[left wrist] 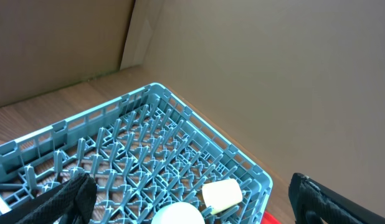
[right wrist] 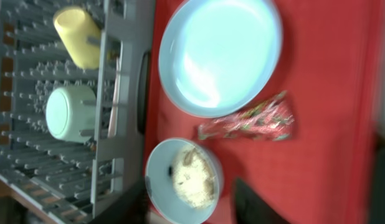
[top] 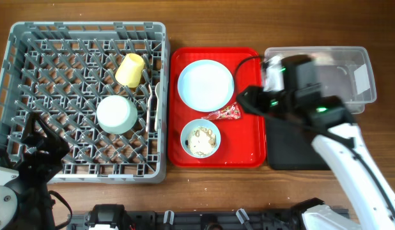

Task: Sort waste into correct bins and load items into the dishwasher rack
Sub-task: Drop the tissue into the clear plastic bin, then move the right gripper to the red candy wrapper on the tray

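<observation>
Partway there: yellow cup (top: 130, 69) and pale bowl (top: 116, 114) sit in the rack (top: 89, 27), frame left; plate (top: 206, 84), wrapper (top: 226, 114), food bowl (top: 201, 138) wait on the red tray (top: 247, 144), centre. Both empty: left gripper (left wrist: 195, 198) wide, right gripper (right wrist: 194, 200) half open.

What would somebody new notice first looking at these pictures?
The bright red tray in the middle of the table stands out, carrying a pale blue plate, a bowl of food scraps and a red wrapper. Left of it sits the grey dishwasher rack, already holding a yellow cup and an upturned bowl.
</observation>
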Robot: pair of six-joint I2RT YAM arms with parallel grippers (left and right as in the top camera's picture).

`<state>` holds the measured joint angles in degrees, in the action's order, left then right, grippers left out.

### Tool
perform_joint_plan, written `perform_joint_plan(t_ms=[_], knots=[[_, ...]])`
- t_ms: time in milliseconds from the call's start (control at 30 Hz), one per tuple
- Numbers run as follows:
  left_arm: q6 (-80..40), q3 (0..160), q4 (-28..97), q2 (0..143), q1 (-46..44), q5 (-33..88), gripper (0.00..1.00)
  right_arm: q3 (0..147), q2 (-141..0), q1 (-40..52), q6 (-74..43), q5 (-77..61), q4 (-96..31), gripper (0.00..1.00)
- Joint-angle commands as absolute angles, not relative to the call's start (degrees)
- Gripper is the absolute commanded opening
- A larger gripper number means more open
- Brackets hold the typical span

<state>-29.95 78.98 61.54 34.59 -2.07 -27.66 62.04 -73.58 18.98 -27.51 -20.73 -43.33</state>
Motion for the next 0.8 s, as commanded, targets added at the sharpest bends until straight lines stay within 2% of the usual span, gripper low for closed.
perform_joint_plan(t_ms=[0, 67, 233, 333, 467, 667, 700, 767], knots=[[-30.50, 79.31, 61.39, 34.54, -1.63, -28.58, 1.00, 55.88, -76.79, 26.09, -45.84, -19.22, -37.85, 0.17], [-30.50, 79.31, 61.41, 34.54, -1.63, -28.58, 1.00, 52.95, -78.32, 28.10, -54.43, -18.65, -34.04, 0.13], [-30.50, 79.31, 61.39, 34.54, -1.63, -28.60, 1.00, 48.64, -83.33, 29.67, -68.55, -11.05, -29.91, 0.14], [-30.50, 79.31, 61.39, 34.54, -1.63, -28.60, 1.00, 48.60, -87.13, 29.67, -69.45, -6.83, -27.62, 0.20], [-30.50, 79.31, 61.39, 34.54, -1.63, -28.60, 1.00, 48.60, -92.92, 29.67, -70.11, -6.98, -21.32, 0.20], [-30.50, 79.31, 61.39, 34.54, -1.63, -28.60, 1.00, 48.60, -99.02, 29.67, -73.67, -6.85, -18.81, 0.21], [-30.50, 79.31, 61.41, 34.54, -1.63, -28.60, 1.00, 48.60, -99.31, 29.67, -73.65, -6.52, -18.70, 0.21], [-30.50, 79.31, 61.39, 34.54, -1.63, -28.58, 1.00, 48.62, -99.55, 29.67, -73.65, -4.58, -18.61, 0.11]])
